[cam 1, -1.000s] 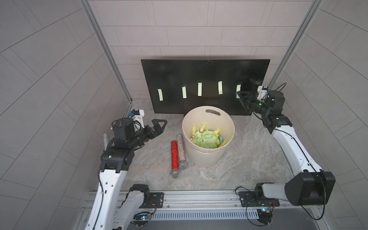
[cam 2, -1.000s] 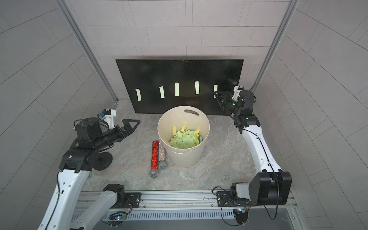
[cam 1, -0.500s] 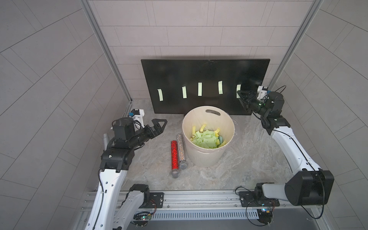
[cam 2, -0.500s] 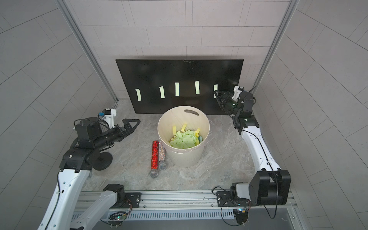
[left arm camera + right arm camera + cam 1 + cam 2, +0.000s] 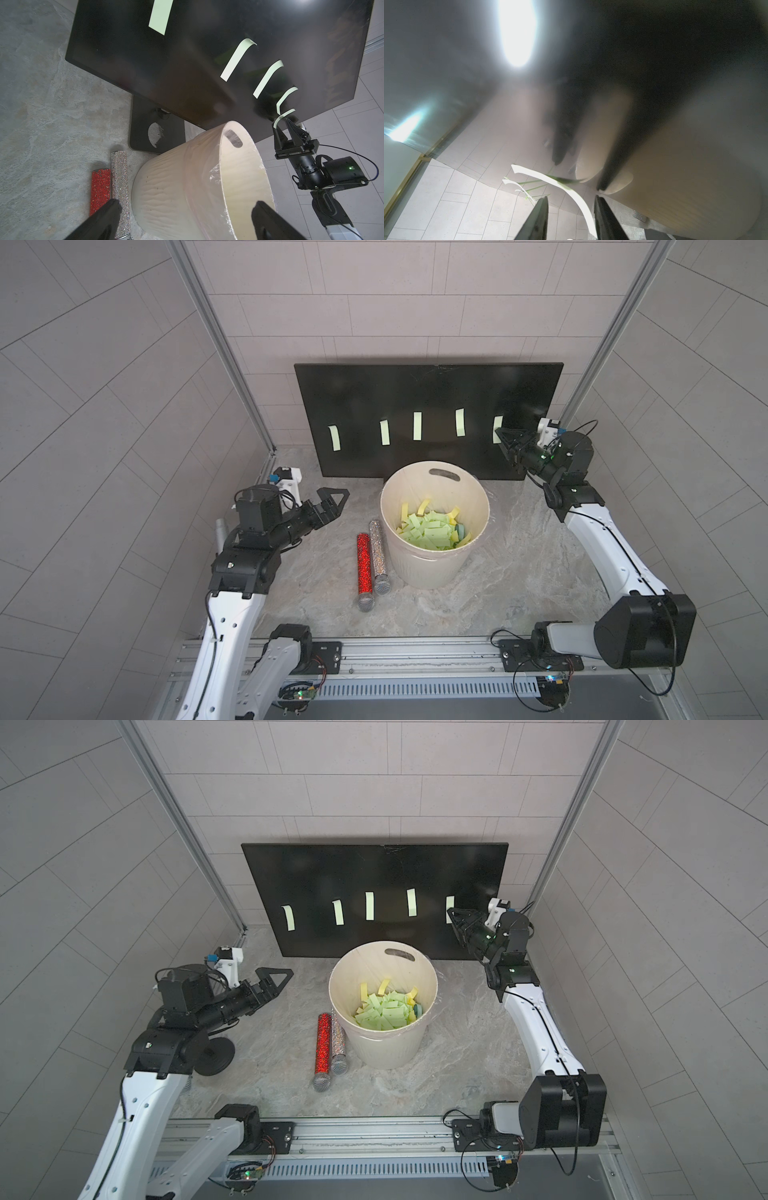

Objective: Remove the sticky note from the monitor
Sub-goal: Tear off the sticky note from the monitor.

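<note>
At the back edge of the grey marbled bench [image 5: 519, 572]: black right pincer [image 5: 571, 197] astride a pale green paper sticky note [image 5: 498, 425]
Its jaws stand slightly apart around the note's curled free end and nothing is pinched yet; this note is the rightmost of five on the large glossy black monitor [image 5: 415, 393]. It is best to close fully on the flap, then peel along the strip with the tips off the glass. No brand or writing is legible.

Legend: one monitor [image 5: 428, 398]; five pale-green sticky notes [image 5: 417, 425] on it; one cream bucket [image 5: 424, 568]; two glittery microphones [image 5: 363, 564], red and silver.
</note>
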Motion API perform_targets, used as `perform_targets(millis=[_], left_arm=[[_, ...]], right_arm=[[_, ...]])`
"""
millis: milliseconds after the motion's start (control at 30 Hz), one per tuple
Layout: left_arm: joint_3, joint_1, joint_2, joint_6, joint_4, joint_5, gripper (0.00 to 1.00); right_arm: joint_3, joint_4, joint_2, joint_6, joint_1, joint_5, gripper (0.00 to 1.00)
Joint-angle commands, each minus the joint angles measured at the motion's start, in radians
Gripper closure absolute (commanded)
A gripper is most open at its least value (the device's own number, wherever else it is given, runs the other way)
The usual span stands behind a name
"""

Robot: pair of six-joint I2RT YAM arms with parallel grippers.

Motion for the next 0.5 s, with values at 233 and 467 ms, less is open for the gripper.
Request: perform_targets(millis=[233,467], left_arm=[[0.02,0.004,-0.007,0.009,0.011,0.006,0.0],[0.017,0.004,-0.01,0.008,0.008,0.005,0.0]], right_arm=[[-0.01,0.014,0.008,0.005,0.001,-0.001,0.76],[-0.01,0.014,0.003,0.004,0.001,0.002,0.86]])
